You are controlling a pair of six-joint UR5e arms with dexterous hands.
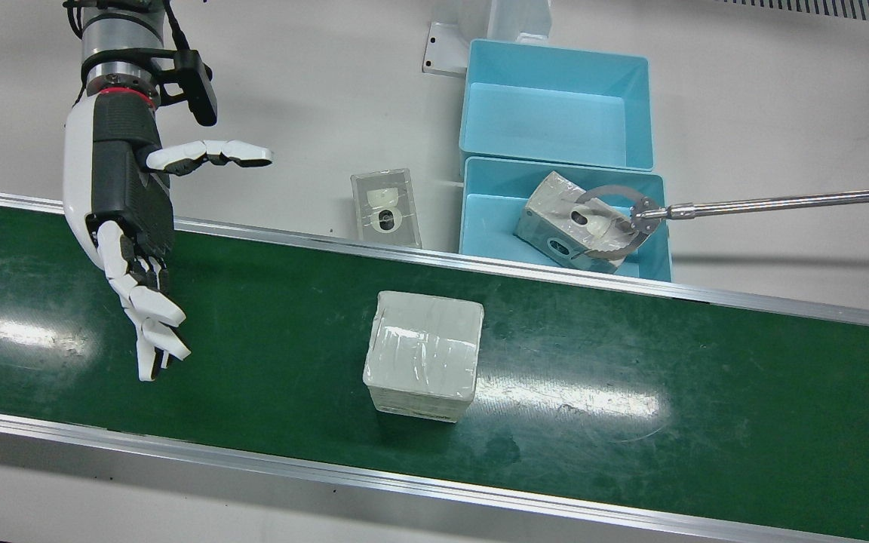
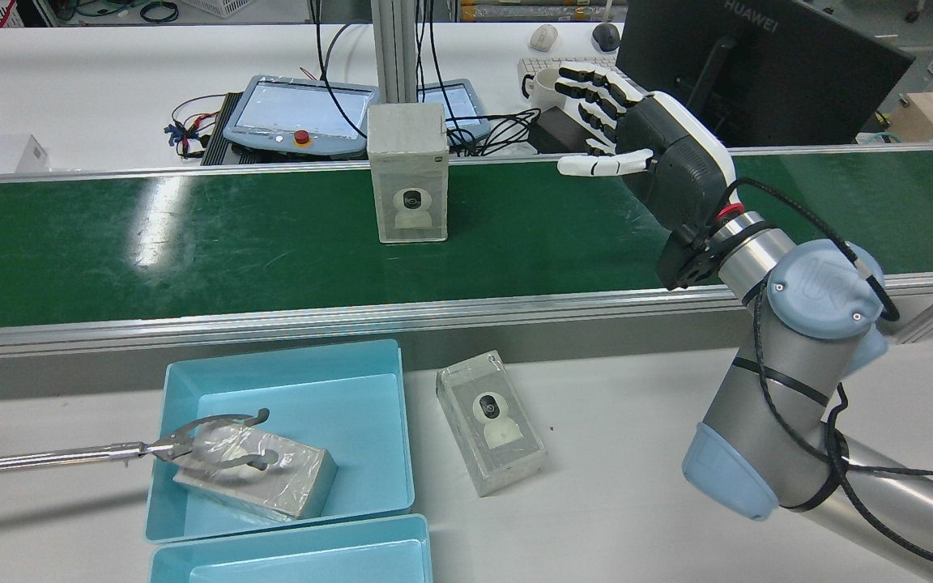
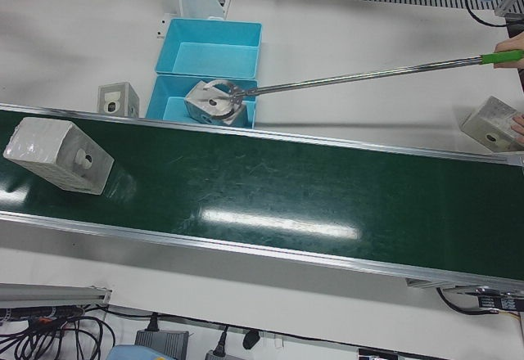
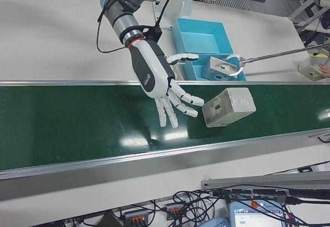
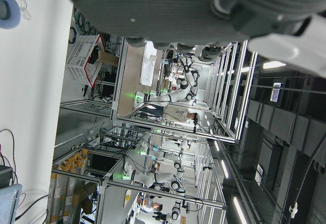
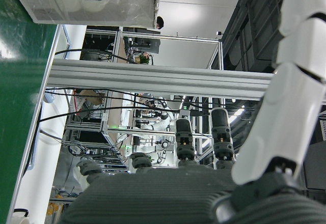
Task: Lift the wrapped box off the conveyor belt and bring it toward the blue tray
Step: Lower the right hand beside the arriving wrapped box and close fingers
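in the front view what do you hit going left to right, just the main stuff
right robot hand → small wrapped box on the table → wrapped box on the conveyor belt → wrapped box in the blue tray → grabber tool

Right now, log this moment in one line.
right hand: open, beside box | wrapped box: upright on belt, untouched | blue tray: holds another box

I see bare belt between my right hand (image 1: 129,226), fingers spread, and the wrapped box (image 1: 423,354). Toward the near blue tray (image 1: 480,219), a reacher tool (image 1: 774,202) clamps another wrapped box (image 1: 566,222) inside, and a third box (image 1: 385,207) lies just beside it.
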